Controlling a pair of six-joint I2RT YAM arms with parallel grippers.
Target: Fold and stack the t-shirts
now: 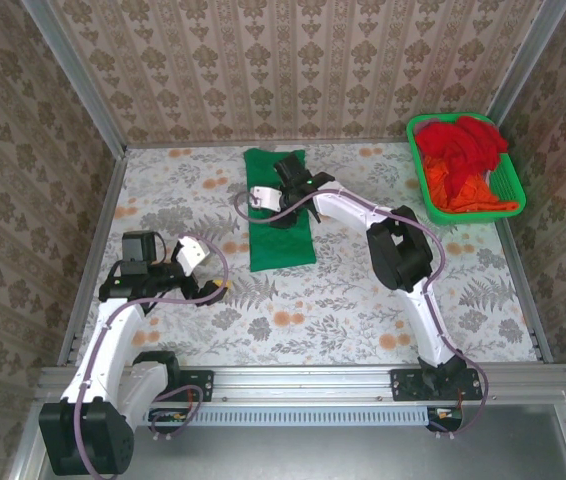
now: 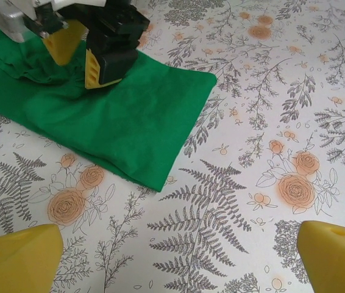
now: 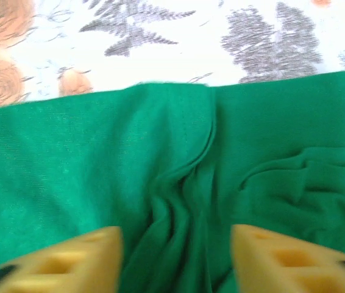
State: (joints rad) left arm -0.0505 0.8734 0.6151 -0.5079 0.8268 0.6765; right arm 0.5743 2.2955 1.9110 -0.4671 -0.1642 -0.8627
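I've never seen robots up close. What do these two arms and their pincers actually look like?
The left arm and right arm are slim white shells joined by chunky black joints, each with a thin purplish cable looping alongside. The left gripper and right gripper each carry two blunt yellow plastic fingers on black mounts. No markings are legible.

Your right arm (image 1: pixel 348 210) and its jaws hide the green t-shirt's (image 1: pixel 283 245) middle; you can't count the basket's (image 1: pixel 506 178) red and orange shirts (image 1: pixel 458 150).

T-shirt (image 1: pixel 283 248) lies on table (image 1: pixel 363 310); basket (image 1: pixel 478 215) holding t-shirts (image 1: pixel 458 150) stands right.
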